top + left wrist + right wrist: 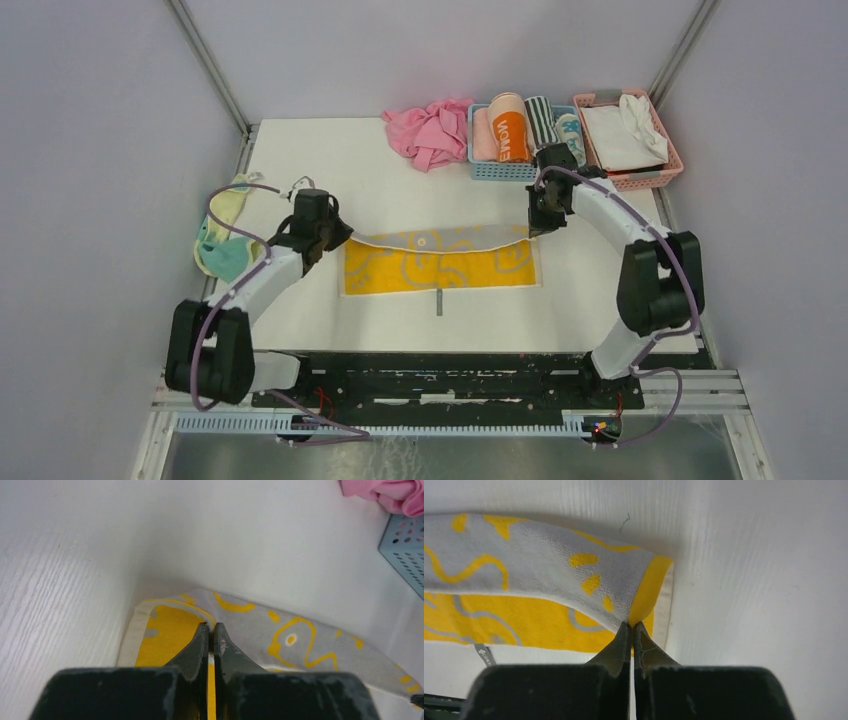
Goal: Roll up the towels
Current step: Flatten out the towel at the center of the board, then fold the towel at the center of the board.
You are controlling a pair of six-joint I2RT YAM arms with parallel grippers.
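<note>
- Grey towel with yellow marks (440, 268): at middle of counter (320, 160), long axis left to right. Near half flat with yellow face up; far long edge raised and sagging between two holds.
- Left pincer (211, 627): clamped tight on far-left corner of that edge.
- Right pincer (631, 625): clamped tight on far-right corner.
- Step in hand, as judged: lengthwise fold, far edge onto near edge, ahead of rolling.
- Carry both corners toward the near edge at equal height and equal pace.
- Hold enough tension to remove the sag, not enough to drag the flat half.
- Lay edge on edge, corners matched, before release.
- Pale yellow towel with teal figure (222, 238): crumpled at left counter edge, not yet rolled.
- Pink cloth (432, 132) and blue basket (505, 168) of rolled towels: at far side, well apart from the fold.
</note>
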